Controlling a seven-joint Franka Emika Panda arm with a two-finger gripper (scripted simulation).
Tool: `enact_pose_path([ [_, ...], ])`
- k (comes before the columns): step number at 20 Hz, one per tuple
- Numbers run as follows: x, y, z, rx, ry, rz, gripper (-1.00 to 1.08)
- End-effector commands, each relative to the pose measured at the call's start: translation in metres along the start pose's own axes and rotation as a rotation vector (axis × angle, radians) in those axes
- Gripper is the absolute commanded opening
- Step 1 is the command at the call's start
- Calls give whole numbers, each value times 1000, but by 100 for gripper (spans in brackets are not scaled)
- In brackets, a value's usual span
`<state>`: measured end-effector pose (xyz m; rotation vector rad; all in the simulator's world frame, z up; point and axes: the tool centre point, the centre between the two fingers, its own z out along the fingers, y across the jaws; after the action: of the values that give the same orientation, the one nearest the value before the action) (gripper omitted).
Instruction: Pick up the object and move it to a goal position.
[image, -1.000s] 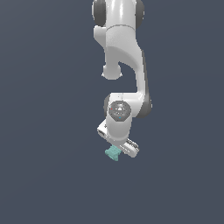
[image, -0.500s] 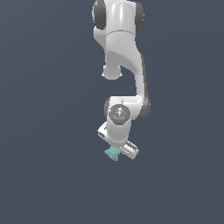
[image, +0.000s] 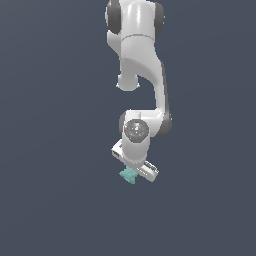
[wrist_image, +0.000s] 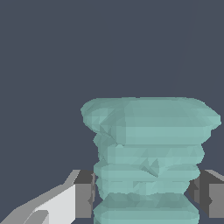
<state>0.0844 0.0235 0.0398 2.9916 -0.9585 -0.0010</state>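
Slate-grey and featureless, the backdrop fills both views, with no edge or surface line to be made out in it. Against it the white Panda arm (image: 142, 75) comes down from the top of the exterior view, its dark joint bands showing at the shoulder and at the elbow, and a round cap with small red dots sitting on the wrist joint; no brand mark, label or lettering can be read anywhere on it. Below the wrist the white gripper (image: 131, 172) is turned at a slant, its body running down toward the exterior view's right. The object (wrist_image: 146, 162) is a pale teal spool, faceted and ribbed, with a wide flared flange at the far end, a narrower waist of stacked ridges, and a second flare close to the camera. In the wrist view the grey fingers (wrist_image: 83, 194) stand against either side of the spool's ribbed waist, pinching it between them. In the exterior view the object (image: 128, 175) hangs under the gripper's lower end, only a small teal patch visible.
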Motion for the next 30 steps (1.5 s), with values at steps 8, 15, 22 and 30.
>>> enact_pose_path([
  [8, -12, 1, -16, 0, 0, 0, -100],
  [15, -36, 5, -48, 1, 0, 0, -100],
  [22, -74, 10, -98, 1, -1, 0, -100],
  [30, -120, 15, -161, 1, -1, 0, -100],
])
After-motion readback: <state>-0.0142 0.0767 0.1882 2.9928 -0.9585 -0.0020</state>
